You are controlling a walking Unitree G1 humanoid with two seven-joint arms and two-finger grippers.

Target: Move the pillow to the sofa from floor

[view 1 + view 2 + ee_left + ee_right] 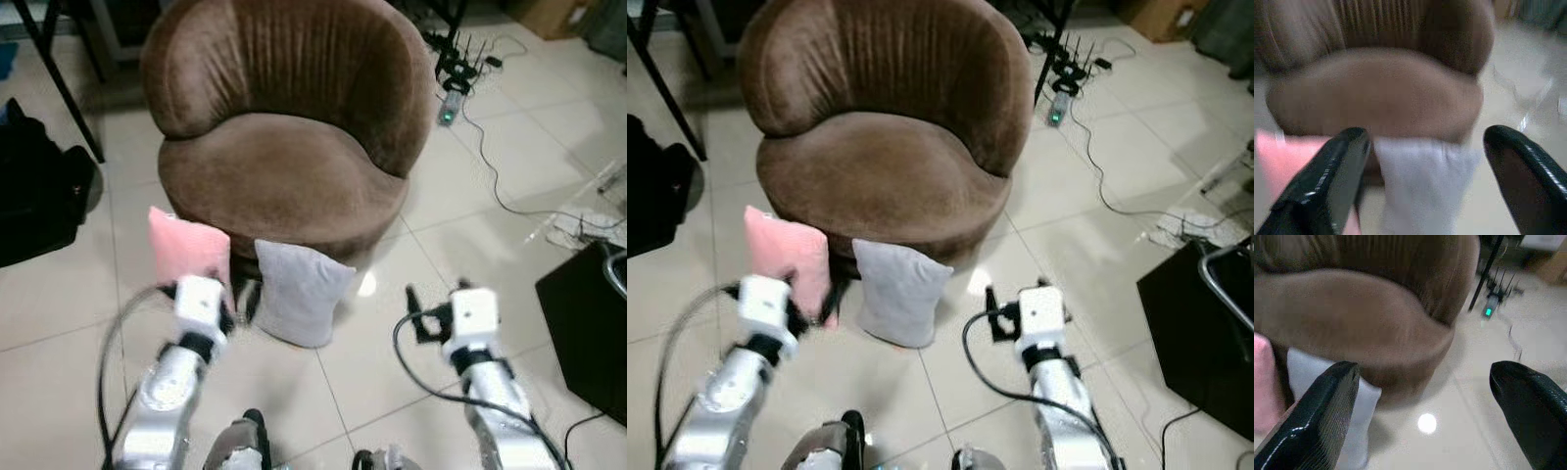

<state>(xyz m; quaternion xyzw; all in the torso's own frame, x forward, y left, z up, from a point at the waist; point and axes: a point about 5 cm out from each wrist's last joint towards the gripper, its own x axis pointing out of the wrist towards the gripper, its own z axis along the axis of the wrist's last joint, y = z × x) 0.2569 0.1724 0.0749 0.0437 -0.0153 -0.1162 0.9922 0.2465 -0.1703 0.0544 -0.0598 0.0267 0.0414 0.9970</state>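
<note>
The grey pillow (299,290) and the pink pillow (188,247) are leaning on the floor against the front of the brown sofa (284,117). The left end effector (1420,181) is hovering spread before them. The right end effector (1420,416) is also spread, beside the sofa's base.

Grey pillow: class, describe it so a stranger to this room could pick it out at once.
Find the round brown sofa on the tiled floor. Two pillows lean upright against its front base. The grey pillow is the one to the robot's right, beside the pink pillow, and it is grey, not pink.
</note>
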